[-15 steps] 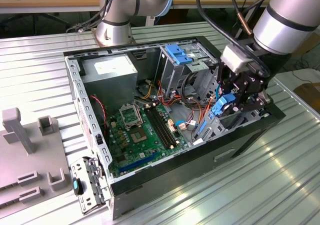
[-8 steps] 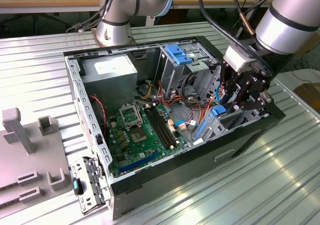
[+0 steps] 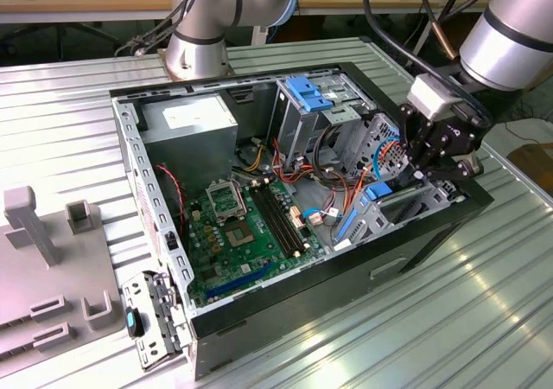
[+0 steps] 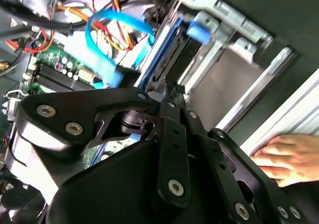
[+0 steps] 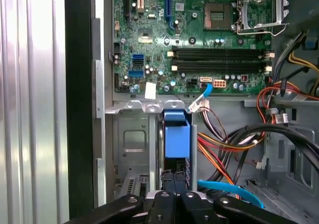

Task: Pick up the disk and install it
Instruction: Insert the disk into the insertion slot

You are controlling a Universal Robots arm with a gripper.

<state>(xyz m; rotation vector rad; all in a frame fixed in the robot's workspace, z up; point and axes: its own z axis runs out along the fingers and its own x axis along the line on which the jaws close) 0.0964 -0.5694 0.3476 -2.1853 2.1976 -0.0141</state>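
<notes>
The disk (image 5: 177, 134) stands on edge in the drive bay at the case's front corner, its blue carrier (image 3: 373, 192) facing up between the bay's metal walls. My gripper (image 3: 408, 180) hangs right over it. In both wrist views the black fingers come together with no gap between them. Its tip (image 5: 175, 178) rests against the disk's near end, with the blue carrier (image 4: 199, 29) just beyond the gripper (image 4: 167, 92).
The open computer case (image 3: 259, 307) lies on a ribbed metal table (image 3: 449, 320). Inside are the motherboard (image 5: 199, 35), a grey power-supply box (image 3: 190, 121), a blue bracket (image 3: 307, 91) and bundled cables (image 5: 234, 149). A person's hand (image 4: 289, 157) rests near the case. Grey fixtures (image 3: 34, 225) stand at the exterior view's left.
</notes>
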